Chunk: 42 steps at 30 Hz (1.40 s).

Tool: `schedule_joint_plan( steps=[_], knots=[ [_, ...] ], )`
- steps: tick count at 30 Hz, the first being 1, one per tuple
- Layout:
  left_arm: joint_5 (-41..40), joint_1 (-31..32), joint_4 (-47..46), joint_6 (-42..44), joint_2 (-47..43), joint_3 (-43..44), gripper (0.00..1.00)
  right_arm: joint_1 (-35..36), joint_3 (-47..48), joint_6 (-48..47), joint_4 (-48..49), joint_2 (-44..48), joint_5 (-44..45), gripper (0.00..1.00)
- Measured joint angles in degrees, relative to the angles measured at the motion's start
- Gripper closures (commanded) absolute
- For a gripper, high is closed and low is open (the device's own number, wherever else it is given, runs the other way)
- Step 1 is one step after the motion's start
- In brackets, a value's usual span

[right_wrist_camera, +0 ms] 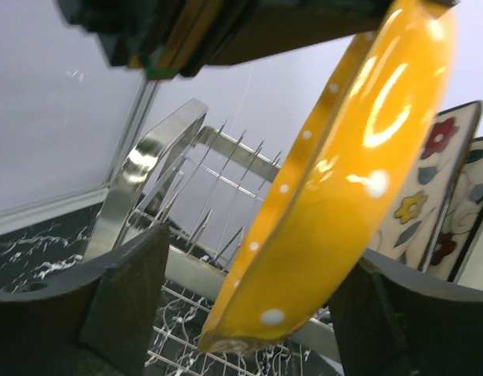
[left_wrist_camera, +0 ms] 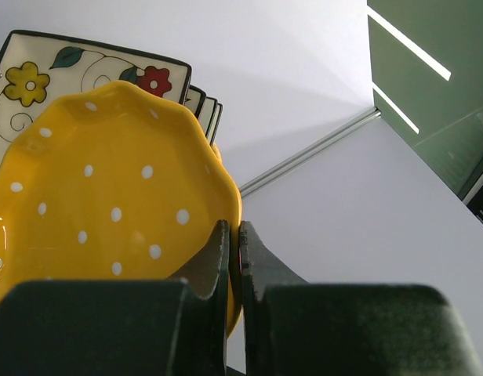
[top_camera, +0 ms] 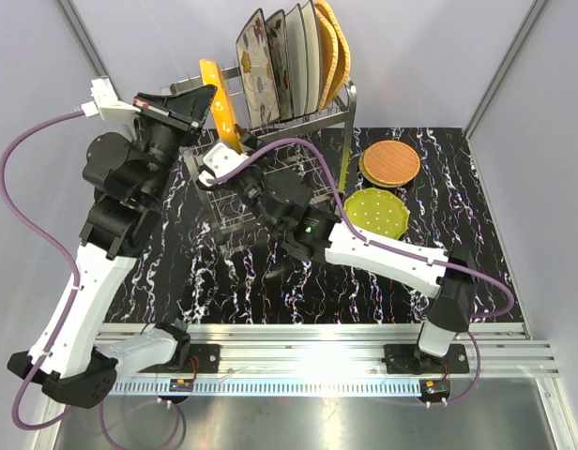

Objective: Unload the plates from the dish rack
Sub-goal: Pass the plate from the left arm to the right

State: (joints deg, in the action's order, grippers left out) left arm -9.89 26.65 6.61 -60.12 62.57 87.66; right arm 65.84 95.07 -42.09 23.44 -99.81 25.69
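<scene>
Black marbled worktop (top_camera: 176, 272), white walls. One dish rack (top_camera: 346, 131) at the far middle, with at least five plates upright on top and the floral plate (top_camera: 256, 58) foremost. Right of the rack, two lie flat: woven plate (top_camera: 390, 162) and lime-green plate (top_camera: 375, 212). One yellow dotted plate (top_camera: 219, 98) hangs over the rack's left end, its rim pinched by the left end effector (left_wrist_camera: 234, 235). The right end effector (right_wrist_camera: 241, 270) straddles its lower edge, jaws wide, no grip. Risk: if the left lets go before the right clamps, the plate drops onto the prongs — the glossy rim may also slip.
</scene>
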Motion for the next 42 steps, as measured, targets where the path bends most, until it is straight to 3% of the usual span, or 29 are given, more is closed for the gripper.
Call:
schedule_joint_plan(
  steps=[4,8,12,22,31,42],
  knots=[
    [0.0,0.0,-0.3,-0.8,-0.6,-0.8,1.00,0.0,0.0,-1.9,3.7,-0.2,0.7,0.42],
    [-2.5,-0.3,-0.9,-1.6,-1.6,-1.9,1.00,-0.9,0.3,0.0,6.8,-0.7,3.5,0.79],
    [-2.8,-0.3,-2.5,-2.7,-2.6,-2.0,1.00,-2.2,1.4,0.3,8.3,-0.7,3.1,0.97],
    [-2.9,-0.4,-3.8,-4.2,-2.4,-3.0,1.00,-3.4,2.6,4.0,2.7,0.2,0.7,1.00],
    [-0.2,-0.4,-8.2,-7.5,-1.9,-3.0,0.99,-5.8,7.9,9.6,-10.9,3.5,-5.7,1.00],
    [8.7,1.0,-10.6,-12.6,0.4,-4.2,0.79,-12.7,8.0,26.6,-32.1,13.9,-16.6,1.00]
  ],
)
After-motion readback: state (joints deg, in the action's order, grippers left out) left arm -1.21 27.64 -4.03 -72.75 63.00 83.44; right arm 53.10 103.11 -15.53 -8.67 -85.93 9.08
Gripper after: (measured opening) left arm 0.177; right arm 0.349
